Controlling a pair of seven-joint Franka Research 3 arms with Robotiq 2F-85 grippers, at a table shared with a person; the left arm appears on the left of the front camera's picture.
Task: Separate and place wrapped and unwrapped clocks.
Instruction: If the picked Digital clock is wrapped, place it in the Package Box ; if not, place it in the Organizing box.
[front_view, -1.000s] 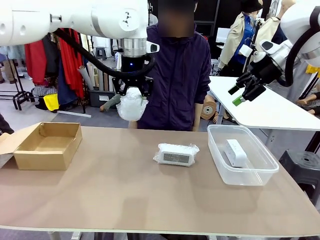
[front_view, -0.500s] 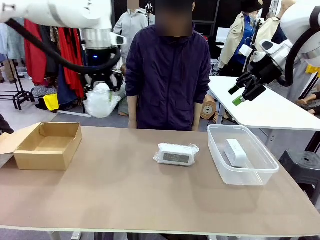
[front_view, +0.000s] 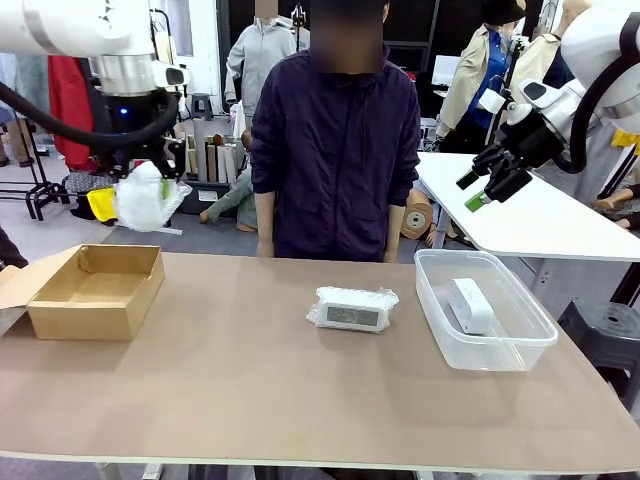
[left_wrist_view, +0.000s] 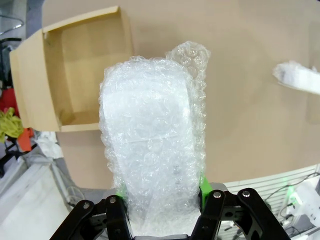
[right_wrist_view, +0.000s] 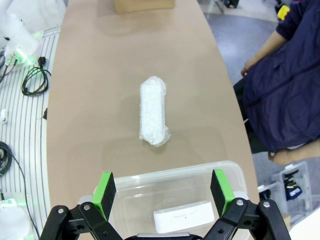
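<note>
Cardboard box (front_view: 85, 322) left, clear tub (front_view: 500, 357) right

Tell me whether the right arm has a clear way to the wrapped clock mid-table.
Probably yes. The right gripper hangs open above the plastic tub, the wrapped clock lies in the open beside the tub, and the left gripper is off by the cardboard box, holding a second wrapped clock.

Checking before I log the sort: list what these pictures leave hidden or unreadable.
- Left wrist view: bubble wrap hides the screen of the held wrapped clock; the left hand covers its lower end.
- Front view: the near wall of the cardboard box hides the near part of its floor.
- Front view: the bare clock in the clear container is too small to read.
- Front view: wrap blurs the digits of the wrapped clock on the table.
</note>
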